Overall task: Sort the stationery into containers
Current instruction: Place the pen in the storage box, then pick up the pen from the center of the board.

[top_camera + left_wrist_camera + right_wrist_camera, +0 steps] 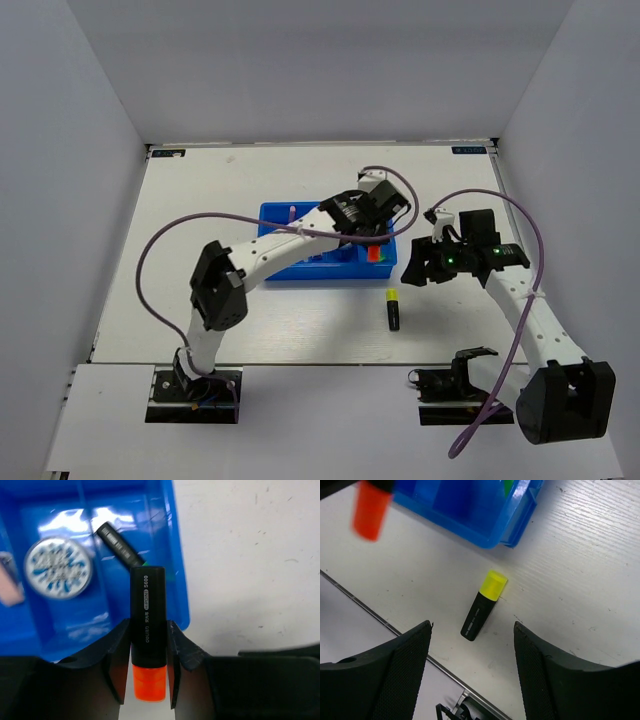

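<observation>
White counter [200,320] under me, blue tray [272,218] sitting mid-counter. My left fingers [148,630] are pinching the orange-capped marker [147,610] by its black barrel, cap toward my wrist, barrel end out over the tray's end compartment. My right fingers [471,626] are spread wide, gripping nothing, hanging above the yellow-capped marker [482,607], flat on the counter near the tray's corner, not touching. In that end compartment, a green-capped marker [117,542] on a slant; past the divider, the blue-and-white disc [58,567], then a pink eraser [7,587]
</observation>
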`<state>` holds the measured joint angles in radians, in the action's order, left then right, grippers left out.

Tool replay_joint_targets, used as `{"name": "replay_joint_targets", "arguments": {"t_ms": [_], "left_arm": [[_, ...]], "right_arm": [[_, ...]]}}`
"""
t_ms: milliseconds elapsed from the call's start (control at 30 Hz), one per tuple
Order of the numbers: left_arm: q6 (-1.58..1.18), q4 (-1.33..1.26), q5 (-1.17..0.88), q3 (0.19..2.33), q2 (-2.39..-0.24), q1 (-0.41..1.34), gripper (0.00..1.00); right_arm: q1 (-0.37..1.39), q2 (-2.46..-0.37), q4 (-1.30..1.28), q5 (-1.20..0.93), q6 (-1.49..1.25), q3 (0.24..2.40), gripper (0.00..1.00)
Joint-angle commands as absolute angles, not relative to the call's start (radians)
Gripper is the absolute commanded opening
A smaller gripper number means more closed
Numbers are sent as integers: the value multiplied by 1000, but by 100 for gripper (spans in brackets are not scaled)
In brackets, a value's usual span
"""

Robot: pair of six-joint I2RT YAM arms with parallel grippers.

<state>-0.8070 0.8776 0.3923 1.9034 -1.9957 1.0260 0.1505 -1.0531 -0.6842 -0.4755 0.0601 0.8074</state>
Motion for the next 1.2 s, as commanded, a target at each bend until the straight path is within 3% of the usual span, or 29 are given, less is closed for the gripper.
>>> {"name": "replay_joint_targets", "arguments": {"t_ms": [0,67,300,433,567,700,867,1100,1167], "left_arm": [[-718,832,304,2002,-2070,997,1],[-726,804,287,1979,-2085,968,1],[-741,723,272,1917,-2117,920,21],[-741,713,247,1959,-2151,904,21],[-749,712,227,1990,-2178,891,27],[-758,710,200,2000,-2197,876,47],[-750,692,196,1984,-2168,868,67],[-629,716,235,1957,-1992,903,71],[-583,712,293,1858,-1891,942,71]], "right_arm": [[146,-1020,-696,-506,75,802,69],[146,-1020,-710,-514,80,804,69],[144,-1002,-745,-522,110,799,75],[144,-993,-756,-515,110,796,75],[144,-989,-758,-512,109,788,78],[146,-1009,-784,-529,121,795,89],[156,-1011,-830,-529,141,790,88],[225,-1096,-848,-447,141,796,78],[280,-1120,-844,-396,117,787,76]]}}
